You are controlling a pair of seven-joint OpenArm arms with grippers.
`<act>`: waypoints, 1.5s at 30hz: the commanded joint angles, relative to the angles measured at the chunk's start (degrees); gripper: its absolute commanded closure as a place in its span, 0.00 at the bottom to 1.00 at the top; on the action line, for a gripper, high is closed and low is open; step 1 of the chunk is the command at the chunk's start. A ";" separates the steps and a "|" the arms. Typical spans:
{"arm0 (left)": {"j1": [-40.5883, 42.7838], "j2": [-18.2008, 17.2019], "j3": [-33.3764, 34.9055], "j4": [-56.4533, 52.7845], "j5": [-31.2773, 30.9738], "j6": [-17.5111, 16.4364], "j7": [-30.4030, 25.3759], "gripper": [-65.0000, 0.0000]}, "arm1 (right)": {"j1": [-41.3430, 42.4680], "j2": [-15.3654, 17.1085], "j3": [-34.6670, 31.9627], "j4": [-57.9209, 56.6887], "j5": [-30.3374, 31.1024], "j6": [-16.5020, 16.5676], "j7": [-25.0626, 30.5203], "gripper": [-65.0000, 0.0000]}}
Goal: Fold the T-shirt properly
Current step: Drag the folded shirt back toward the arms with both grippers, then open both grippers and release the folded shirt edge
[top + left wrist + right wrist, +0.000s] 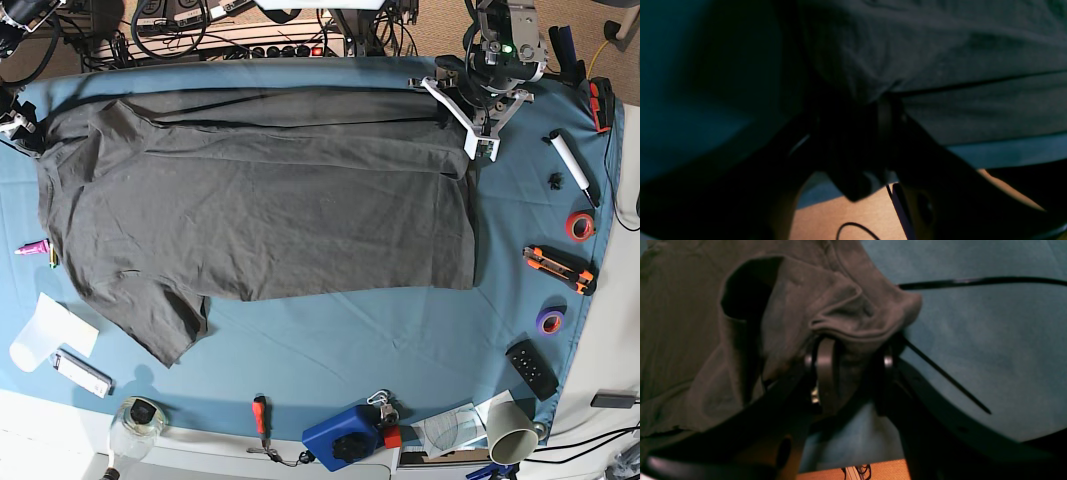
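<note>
1. While looking down from the base view, found the T-shirt [260, 200] spread flat on the table cloth [330, 340], neck toward that view's left, hem toward its right, far edge folded over in a long strip.
2. Noted 1 sleeve lying flat at the near left corner.
3. Placed the left gripper [482, 150] at the shirt's far hem corner, right at the fabric edge.
4. Could tell from the dark, blurred left wrist view that the left gripper [850, 113] was parted; saw only T-shirt [940, 50] fabric bunched at its tips.
5. Saw the right gripper [855, 363] with fingers [824, 366] spread apart, a hemmed fold of the T-shirt [690, 323] draped across their tips, cloth visible through the gap.
6. Spotted 2 tape rolls, red [579, 225] and purple [549, 320], beyond the hem.
</note>
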 commanded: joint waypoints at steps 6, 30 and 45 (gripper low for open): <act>0.50 -0.33 -0.39 5.05 3.58 0.70 1.22 0.69 | 0.61 2.56 2.93 1.05 5.18 0.20 1.44 0.73; 0.31 -0.33 -0.39 9.29 25.00 4.00 -3.58 0.69 | 3.04 2.60 8.02 1.05 5.22 0.20 4.70 0.73; -5.18 -0.31 -0.33 9.18 11.63 4.94 -14.49 0.69 | 10.84 7.52 7.80 1.05 10.12 0.54 5.22 0.73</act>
